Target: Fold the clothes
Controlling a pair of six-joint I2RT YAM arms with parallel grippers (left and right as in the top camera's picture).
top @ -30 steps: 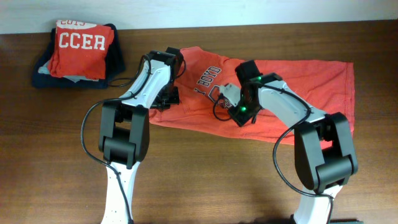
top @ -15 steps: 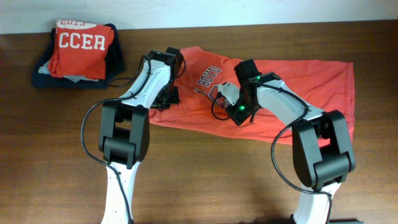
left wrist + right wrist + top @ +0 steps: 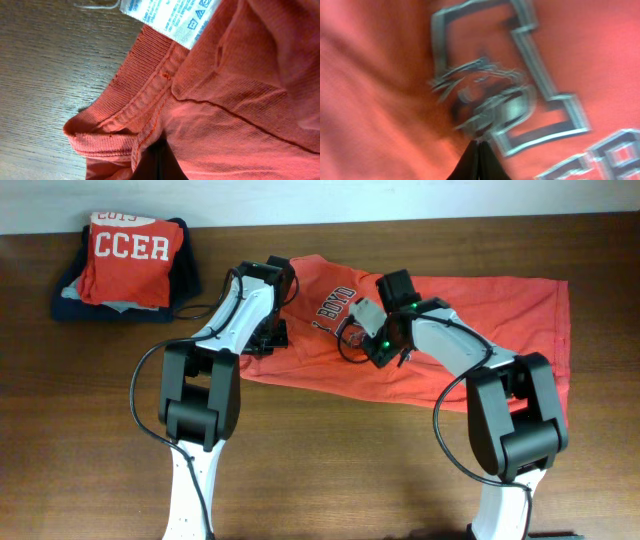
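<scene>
Pinching, left end effector: your jaws are closed to a dark sliver in the left wrist view. Orange-red cloth is gathered over them just below the ribbed collar, so you have the neck edge of the T-shirt in the grip. The white neck tag lies just beyond, at the top of that view.
Right end effector: these jaws are closed tight as well. The right wrist view is blurred, but the cloth puckers toward the tips right at the chest print, so you seem to press on the front panel without holding it there.
Change: over the last second your right arm has moved toward the far side of the worktop, across the print. Your left arm has stayed put at the collar.
Meaning: judging by that, you are smoothing the chest toward the far side while the left end effector anchors. No fold is being made, and no clean crease shows yet.
T-shirt position: it lies lengthwise across the far half of the worktop. The neck is toward the left arm, the hem is spread flat to the right, and the cloth is rumpled between the two arms.
Beyond: a folded red shirt sits on a navy garment at the far left corner, well apart from the work.
</scene>
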